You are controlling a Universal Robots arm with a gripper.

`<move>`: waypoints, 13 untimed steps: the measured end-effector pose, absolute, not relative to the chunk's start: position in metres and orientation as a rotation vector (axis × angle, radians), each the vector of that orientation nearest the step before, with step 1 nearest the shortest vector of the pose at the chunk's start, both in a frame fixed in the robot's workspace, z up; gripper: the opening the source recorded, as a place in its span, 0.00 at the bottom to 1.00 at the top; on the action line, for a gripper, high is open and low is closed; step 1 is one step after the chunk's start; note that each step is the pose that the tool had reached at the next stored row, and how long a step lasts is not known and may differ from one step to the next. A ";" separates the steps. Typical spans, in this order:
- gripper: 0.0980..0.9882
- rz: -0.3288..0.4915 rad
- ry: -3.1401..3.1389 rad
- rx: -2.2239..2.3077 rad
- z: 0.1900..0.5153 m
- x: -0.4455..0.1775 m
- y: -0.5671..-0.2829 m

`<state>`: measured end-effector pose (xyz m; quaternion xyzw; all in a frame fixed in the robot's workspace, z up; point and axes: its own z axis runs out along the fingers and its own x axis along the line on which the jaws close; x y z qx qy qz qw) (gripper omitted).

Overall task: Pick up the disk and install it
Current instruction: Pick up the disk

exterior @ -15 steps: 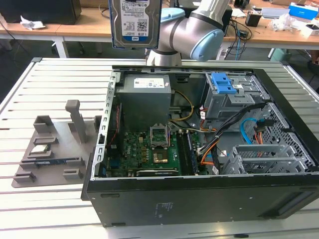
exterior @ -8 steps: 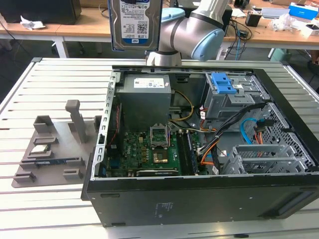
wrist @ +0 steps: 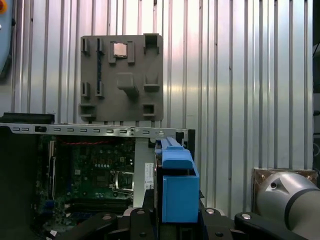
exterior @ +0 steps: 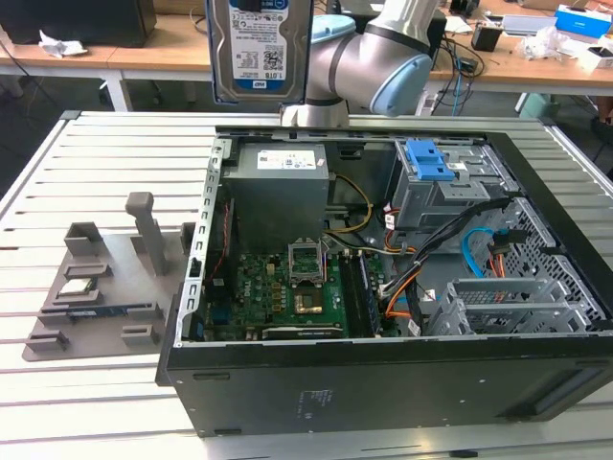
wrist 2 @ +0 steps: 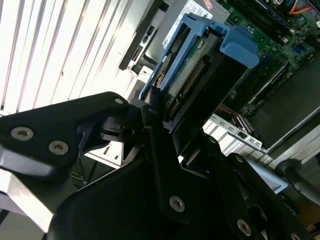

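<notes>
The disk (exterior: 259, 48) hangs upright high above the back left corner of the open computer case (exterior: 383, 383), its white-and-blue label facing the exterior view. In both wrist views my gripper (wrist 2: 172, 125) is shut on the disk (wrist 2: 197, 75), with the black fingers (wrist 2: 150, 112) pressed on its two flat sides. The blue carrier frame (wrist: 177, 190) wraps its edge and sticks out beyond the gripper (wrist: 176, 217). Below the disk lie the case's side wall and the slatted table.
Inside the case are a grey power-supply box (exterior: 283, 187), a motherboard (exterior: 278, 287), and a metal drive cage (exterior: 450, 182) with a blue latch (exterior: 428, 161) at the back right. A grey fixture plate (exterior: 105, 278) lies on the table on the exterior view's left. The arm's base and shoulder stand behind the case.
</notes>
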<state>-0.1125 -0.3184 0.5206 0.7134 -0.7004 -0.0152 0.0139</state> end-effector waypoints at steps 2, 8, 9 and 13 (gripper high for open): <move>0.30 -0.047 -2.181 2.222 0.521 -0.113 -0.321; 0.30 -0.047 -2.181 2.222 0.521 -0.113 -0.327; 0.30 -0.047 -2.181 2.222 0.521 -0.113 -0.328; 0.30 -0.048 -2.181 2.222 0.521 -0.113 -0.331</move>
